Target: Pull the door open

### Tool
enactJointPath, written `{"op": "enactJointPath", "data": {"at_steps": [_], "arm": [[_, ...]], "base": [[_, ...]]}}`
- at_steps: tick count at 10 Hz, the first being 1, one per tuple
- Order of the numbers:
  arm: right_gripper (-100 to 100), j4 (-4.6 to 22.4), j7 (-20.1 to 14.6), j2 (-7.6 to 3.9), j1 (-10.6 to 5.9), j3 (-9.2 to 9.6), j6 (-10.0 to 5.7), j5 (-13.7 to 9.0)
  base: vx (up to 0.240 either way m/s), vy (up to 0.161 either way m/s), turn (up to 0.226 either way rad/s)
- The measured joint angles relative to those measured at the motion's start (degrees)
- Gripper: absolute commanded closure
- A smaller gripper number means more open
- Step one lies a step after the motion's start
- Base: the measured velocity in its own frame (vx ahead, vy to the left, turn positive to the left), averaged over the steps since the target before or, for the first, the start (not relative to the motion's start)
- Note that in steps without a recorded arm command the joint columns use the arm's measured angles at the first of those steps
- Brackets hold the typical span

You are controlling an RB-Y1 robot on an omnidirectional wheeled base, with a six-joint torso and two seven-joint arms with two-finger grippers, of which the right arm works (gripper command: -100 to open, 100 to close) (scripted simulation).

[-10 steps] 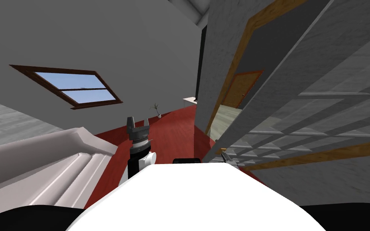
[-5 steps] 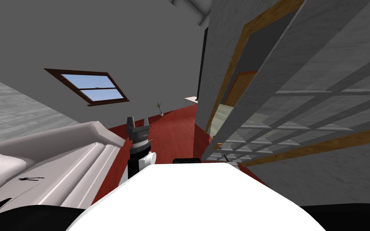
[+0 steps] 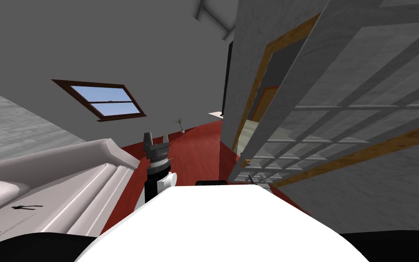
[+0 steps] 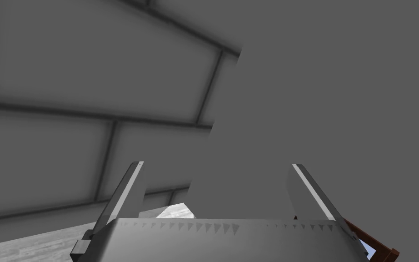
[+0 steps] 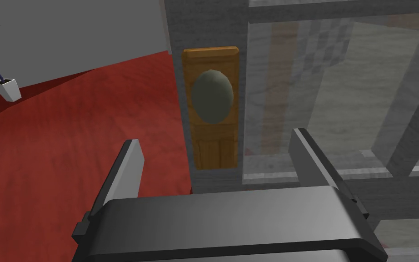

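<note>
Floor (image 3: 195,150) of deep red runs ahead of us between plain grey walls (image 3: 90,36). A window (image 3: 108,101) with a dark brown frame shows blue sky. A pale sofa (image 3: 67,182) lies on our left, and a thin plant (image 3: 179,123) in a white pot stands far off by the wall.

On our right is the door (image 3: 340,104), grey with a grid of glass panes. It stands ajar, swung out of its wooden frame (image 3: 261,82). Through the gap we see a pale floor and an orange door beyond.

Our right claw (image 5: 215,137) is at the door's edge, its two fingers spread wide and holding nothing. Between them, a little past the tips, we see the grey-green oval knob (image 5: 212,96) on its wooden plate (image 5: 214,152). Neither finger touches the knob.

Our left claw (image 3: 157,136) is raised over the red floor beside the sofa. Its fingers (image 4: 129,191) are also spread apart and empty.
</note>
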Motion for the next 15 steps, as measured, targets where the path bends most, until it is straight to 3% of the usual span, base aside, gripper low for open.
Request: {"op": "enactJointPath", "data": {"at_steps": [3,4,10,15], "arm": [[-100,0.2,0.2,0.5,-1.36,-0.77,1.16,-0.3],[100,0.1,0.3,0.5,-1.34,-0.8,1.22,-0.3],[100,0.3,0.2,0.49,-1.37,-0.73,1.34,-0.3],[100,2.3,-1.0,-0.12,-1.9,0.82,-0.63,0.5]], "base": [[0.199,-0.006,0.029],[-0.018,0.005,-0.003],[-0.036,-0.005,0.021],[-0.195,-0.049,0.12]]}}
